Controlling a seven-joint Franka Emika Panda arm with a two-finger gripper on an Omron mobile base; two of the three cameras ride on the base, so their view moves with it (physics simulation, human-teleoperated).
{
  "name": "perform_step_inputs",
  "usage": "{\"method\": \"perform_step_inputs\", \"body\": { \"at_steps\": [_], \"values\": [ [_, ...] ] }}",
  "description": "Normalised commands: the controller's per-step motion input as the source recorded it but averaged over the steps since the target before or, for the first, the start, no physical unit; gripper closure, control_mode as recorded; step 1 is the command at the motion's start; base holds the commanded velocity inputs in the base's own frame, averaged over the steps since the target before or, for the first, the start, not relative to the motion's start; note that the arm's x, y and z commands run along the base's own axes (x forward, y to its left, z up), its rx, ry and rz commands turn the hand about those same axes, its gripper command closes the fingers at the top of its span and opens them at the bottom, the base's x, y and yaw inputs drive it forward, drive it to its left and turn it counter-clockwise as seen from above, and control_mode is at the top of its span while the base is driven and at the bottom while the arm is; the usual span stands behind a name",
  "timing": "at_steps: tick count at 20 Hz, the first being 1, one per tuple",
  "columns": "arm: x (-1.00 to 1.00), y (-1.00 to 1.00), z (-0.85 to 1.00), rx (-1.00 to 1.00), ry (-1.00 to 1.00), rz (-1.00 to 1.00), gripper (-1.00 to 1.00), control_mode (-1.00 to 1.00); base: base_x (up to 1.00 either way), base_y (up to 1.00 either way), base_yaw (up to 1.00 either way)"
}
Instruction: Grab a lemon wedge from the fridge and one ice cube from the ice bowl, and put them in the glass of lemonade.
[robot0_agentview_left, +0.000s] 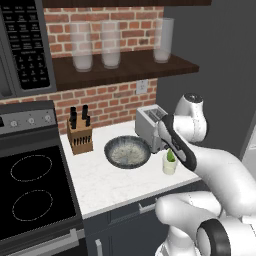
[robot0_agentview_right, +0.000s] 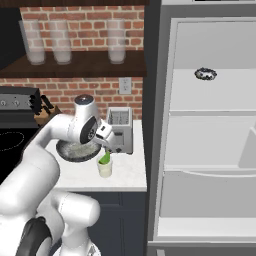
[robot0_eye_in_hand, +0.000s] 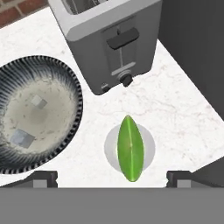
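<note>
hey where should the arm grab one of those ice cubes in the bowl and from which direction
Probably from straight above, end effector fingers closing on two opposite flat sides of an ice cube. The cubes sit low inside the ice bowl, whose raised rim blocks any sideways approach.

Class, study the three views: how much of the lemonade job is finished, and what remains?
Done: the yellow-green lemon wedge sits in the small clear glass of lemonade. In hand: nothing; the gripper hangs open above the glass. Left: an ice cube from the wide dark grey ice bowl.
</note>
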Motion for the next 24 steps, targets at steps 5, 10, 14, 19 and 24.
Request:
{"method": "perform_step_inputs", "body": {
  "at_steps": [5,10,14,19,24],
  "values": [
    [-0.1,0.37,0.12,0.0,-0.02,0.02,-1.0,-1.0,0.0,0.0,0.0],
    [0.0,0.43,0.03,0.0,0.0,0.0,-1.0,-1.0,0.0,0.0,0.0],
    [0.0,0.41,0.06,0.0,0.0,0.0,-1.0,-1.0,0.0,0.0,0.0],
    [0.0,0.6,0.19,0.0,0.0,0.03,-1.0,-1.0,0.0,0.0,0.0],
    [0.0,0.56,0.15,0.01,-0.04,0.07,-1.0,-1.0,0.0,0.0,0.0]
  ]
}}
